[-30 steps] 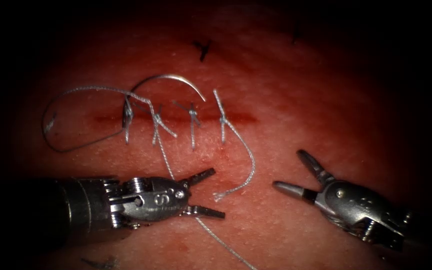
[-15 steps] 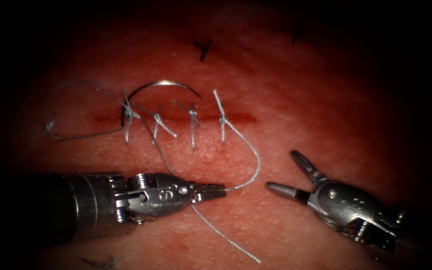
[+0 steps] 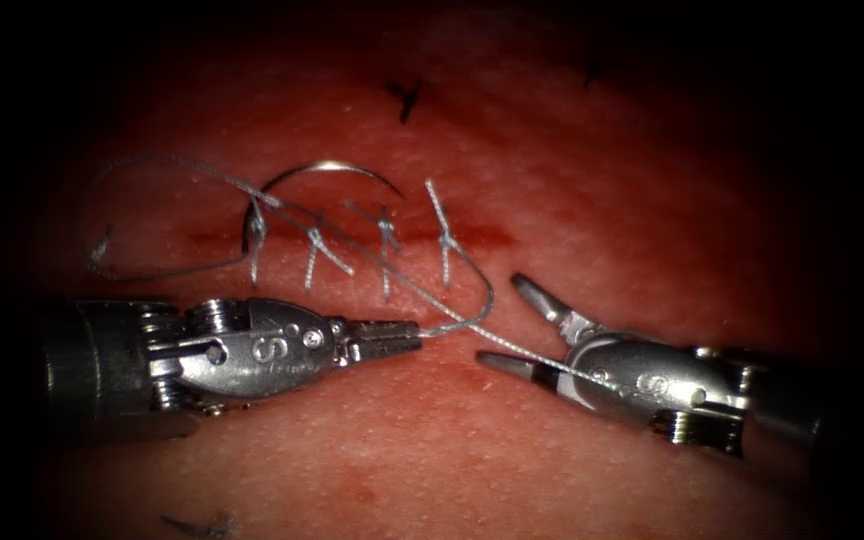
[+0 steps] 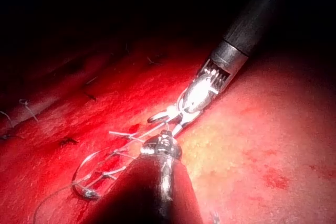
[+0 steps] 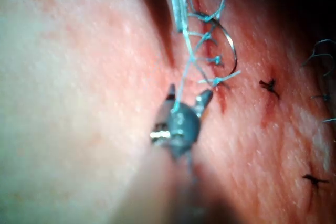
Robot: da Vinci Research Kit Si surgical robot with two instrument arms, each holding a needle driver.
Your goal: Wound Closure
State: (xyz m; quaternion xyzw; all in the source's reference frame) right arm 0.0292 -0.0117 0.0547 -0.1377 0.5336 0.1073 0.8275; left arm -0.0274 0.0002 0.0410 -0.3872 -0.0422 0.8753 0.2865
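The left tool [image 3: 407,337] lies low over the tissue [image 3: 432,460] on the near side of the cut [image 3: 352,238], its jaws pressed together on the free end of the thread [image 3: 472,290]. From that pinch the thread curls up and back toward the rightmost stitch [image 3: 444,240] on the cut. In the left wrist view the same tool [image 4: 167,139] sits just short of the right tool [image 4: 167,119], with thread loops [image 4: 94,174] trailing beside it.

Just beyond the left tool's tip, the right tool [image 3: 512,325] has its jaws spread wide and holds nothing. A long strand of thread [image 3: 382,270] runs from the far stitches across its lower jaw and over its body. The right wrist view shows the spread jaws [image 5: 186,98] with thread passing between them toward the left tool's tip [image 5: 178,3].

Farther from both tools, four stitches cross the cut. The needle [image 3: 327,172] arches on the tissue behind the cut, held by neither tool; its left end dips to the leftmost stitch [image 3: 254,235], and whether it enters the tissue there I cannot tell. A big loop of thread [image 3: 102,230] lies left of that.
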